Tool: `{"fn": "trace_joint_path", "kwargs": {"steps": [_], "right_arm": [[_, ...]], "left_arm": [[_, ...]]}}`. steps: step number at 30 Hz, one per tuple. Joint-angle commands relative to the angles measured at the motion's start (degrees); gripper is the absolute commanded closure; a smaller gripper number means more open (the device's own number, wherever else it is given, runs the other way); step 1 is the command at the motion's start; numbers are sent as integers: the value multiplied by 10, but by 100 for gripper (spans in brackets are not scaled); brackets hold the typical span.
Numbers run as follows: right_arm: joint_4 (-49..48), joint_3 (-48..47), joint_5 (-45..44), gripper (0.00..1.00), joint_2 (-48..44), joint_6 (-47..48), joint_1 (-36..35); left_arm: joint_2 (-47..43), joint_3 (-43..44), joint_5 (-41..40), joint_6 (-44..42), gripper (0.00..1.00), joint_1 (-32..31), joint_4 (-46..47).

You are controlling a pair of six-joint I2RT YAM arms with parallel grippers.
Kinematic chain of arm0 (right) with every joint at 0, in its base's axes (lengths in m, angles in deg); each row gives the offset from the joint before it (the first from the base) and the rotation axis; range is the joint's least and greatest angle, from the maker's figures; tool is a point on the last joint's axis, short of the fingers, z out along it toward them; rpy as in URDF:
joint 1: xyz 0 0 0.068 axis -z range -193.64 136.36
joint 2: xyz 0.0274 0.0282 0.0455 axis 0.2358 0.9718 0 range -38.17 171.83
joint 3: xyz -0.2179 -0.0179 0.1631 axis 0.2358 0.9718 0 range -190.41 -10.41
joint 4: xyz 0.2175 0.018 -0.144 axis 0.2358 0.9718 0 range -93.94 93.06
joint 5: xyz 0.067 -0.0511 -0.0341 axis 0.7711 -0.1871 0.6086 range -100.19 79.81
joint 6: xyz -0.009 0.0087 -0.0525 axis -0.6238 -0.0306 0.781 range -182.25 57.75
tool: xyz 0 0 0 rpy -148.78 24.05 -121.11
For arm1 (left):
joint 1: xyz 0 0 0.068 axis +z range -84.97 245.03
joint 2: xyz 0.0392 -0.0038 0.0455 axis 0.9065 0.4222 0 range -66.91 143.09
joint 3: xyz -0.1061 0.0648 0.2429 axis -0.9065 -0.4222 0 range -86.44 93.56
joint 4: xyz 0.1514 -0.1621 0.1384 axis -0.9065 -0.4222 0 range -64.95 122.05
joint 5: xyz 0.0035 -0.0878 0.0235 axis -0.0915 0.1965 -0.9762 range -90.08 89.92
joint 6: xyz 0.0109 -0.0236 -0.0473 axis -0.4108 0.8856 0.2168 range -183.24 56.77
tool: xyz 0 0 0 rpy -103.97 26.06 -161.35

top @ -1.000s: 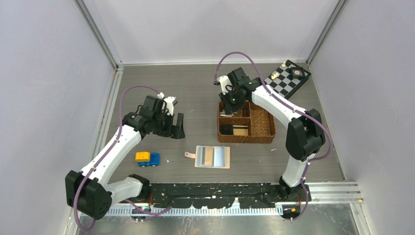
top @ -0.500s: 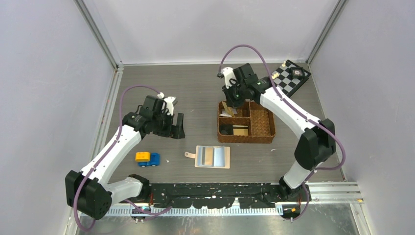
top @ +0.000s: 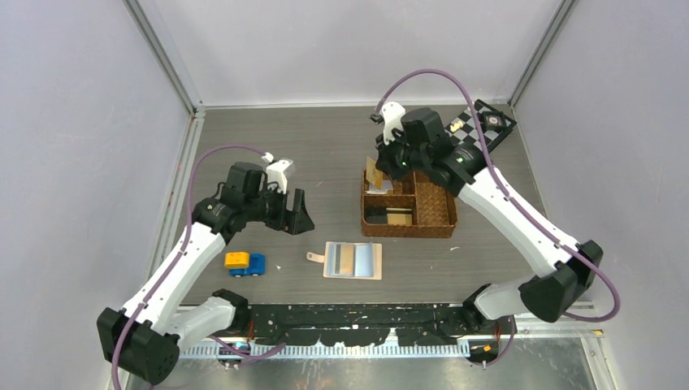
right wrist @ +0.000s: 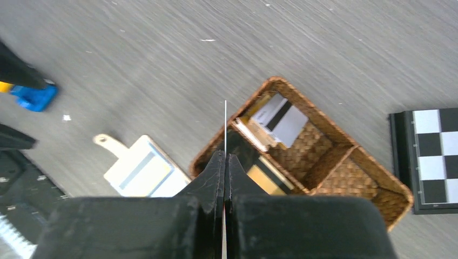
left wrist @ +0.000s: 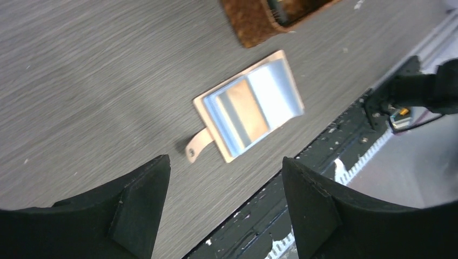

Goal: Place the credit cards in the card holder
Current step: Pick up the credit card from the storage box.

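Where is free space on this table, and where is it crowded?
Free: the back table between the left gripper and the basket; the strip right of the card holder, before the basket. Crowded: the basket's left compartments, below the card in the right gripper.

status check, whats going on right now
left gripper open, empty. right gripper shut on tan card, over basket. card holder lying open, nothing blocking it.

My overhead camera looks down from behind the near edge over the whole surface. Both wrist cameras look down from closer; all three share the card holder and basket.
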Motion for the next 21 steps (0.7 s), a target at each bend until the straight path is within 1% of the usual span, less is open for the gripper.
{"fn": "trace_joint_path", "kwargs": {"steps": [1, 5, 8, 11, 14, 17, 20, 21], "right_arm": [[21, 4, 64, 99, -58, -85, -5], [20, 52, 194, 100, -84, -133, -6], [-20, 94, 316, 100, -101, -176, -7], [-59, 121, 402, 100, -106, -216, -15], [-85, 133, 444, 100, -105, -238, -28], [-101, 135, 478, 100, -96, -246, -40], [-116, 135, 486, 100, -90, -251, -49], [-117, 133, 488, 100, -89, -252, -52]], "left_arm": [[-28, -14, 131, 0, 23, -1, 82], [-22, -27, 227, 11, 23, -24, 118], [-15, -26, 251, 8, 23, -51, 121], [-14, -30, 280, 16, 22, -71, 137], [-10, -32, 299, 25, 22, -84, 150], [-5, -31, 301, 28, 23, -94, 150], [-1, -31, 309, 33, 30, -100, 154], [0, -31, 312, 36, 37, -100, 157]]}}
